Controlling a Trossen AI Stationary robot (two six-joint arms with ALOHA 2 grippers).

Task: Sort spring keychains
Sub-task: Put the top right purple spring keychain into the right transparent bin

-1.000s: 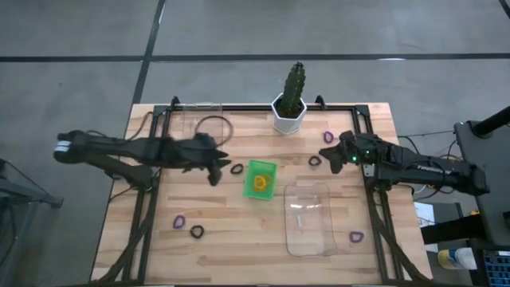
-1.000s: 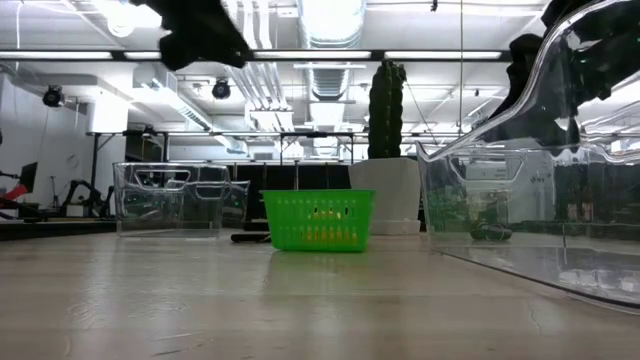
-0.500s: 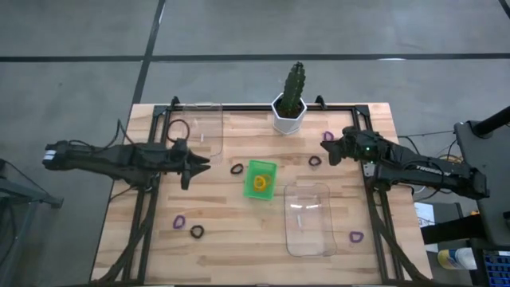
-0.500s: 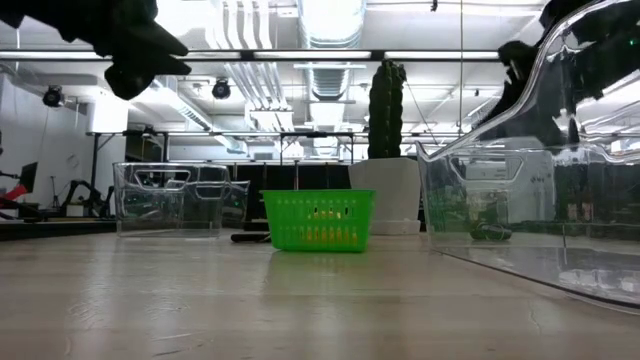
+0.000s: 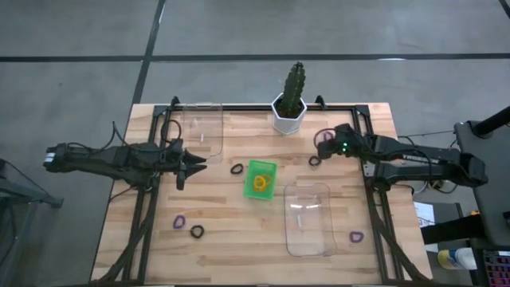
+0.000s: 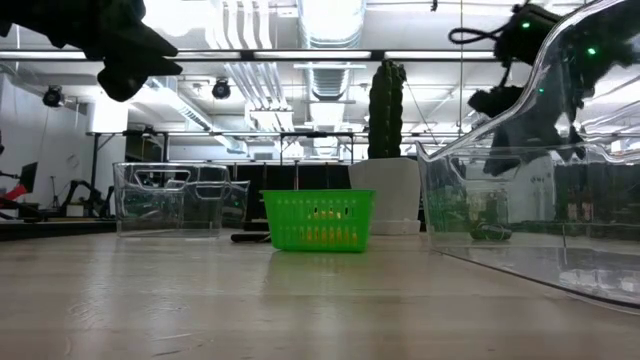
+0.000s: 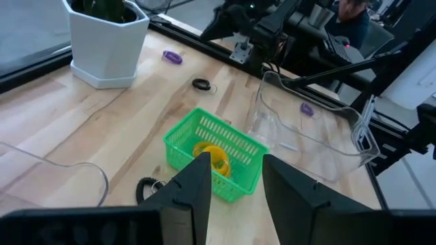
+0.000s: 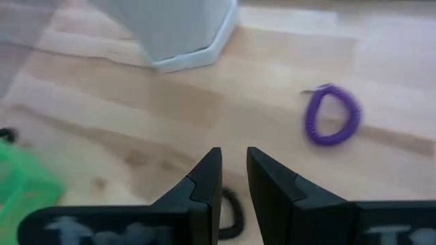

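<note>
Spring keychains lie flat and scattered on the wooden table. A yellow one (image 7: 212, 153) lies in the green bin (image 5: 260, 177). A black one (image 5: 237, 169) lies left of the bin. My right gripper (image 8: 233, 170) hovers tipped down, narrowly open, over a black keychain (image 8: 231, 211), with a purple one (image 8: 332, 114) beyond it. More keychains lie near the front: purple (image 5: 180, 220), black (image 5: 197, 232) and purple (image 5: 355, 237). My left gripper (image 7: 235, 184) is open with nothing in it, above the table left of the bin.
A white pot with a cactus (image 5: 290, 108) stands at the far edge. One clear bin (image 5: 201, 123) sits at the far left, another (image 5: 307, 217) at the near right. A dark metal frame (image 5: 151, 199) runs along the table's sides.
My left gripper has drawn back toward the table's left edge, away from the green bin, and sunk a little. My right gripper has shifted slightly toward the cactus pot and tipped downward.
</note>
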